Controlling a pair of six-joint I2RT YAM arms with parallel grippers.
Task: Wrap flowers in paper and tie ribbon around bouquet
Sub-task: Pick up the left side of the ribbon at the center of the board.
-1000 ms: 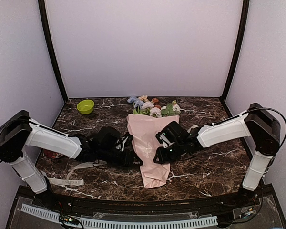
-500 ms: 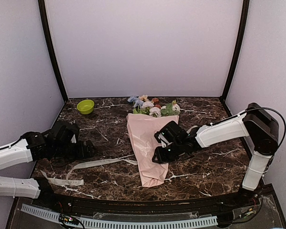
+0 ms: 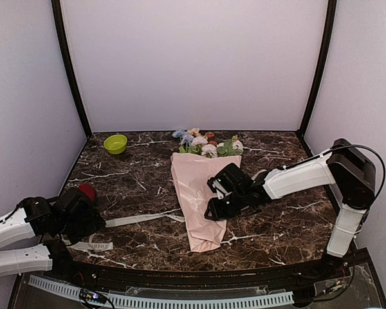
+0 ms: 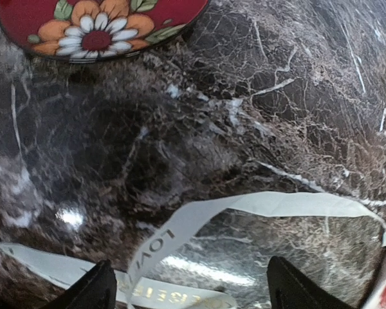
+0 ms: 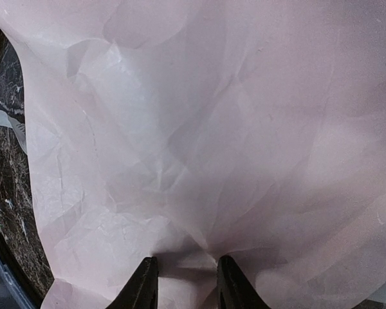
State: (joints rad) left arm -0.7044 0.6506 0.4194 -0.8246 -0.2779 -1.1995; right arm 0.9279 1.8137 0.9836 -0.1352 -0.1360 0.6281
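At centre, creased pink bouquet [image 3: 196, 187] apparently pinched by right end effector [image 5: 183, 265]; left end effector [image 4: 190, 270] wide over ribbon [image 4: 276, 203].

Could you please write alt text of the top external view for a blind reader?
A pink paper bouquet lies on the table, blooms at the far end, the right gripper shut on its right edge. The open left gripper is at left, beside a cream ribbon running toward the bouquet.
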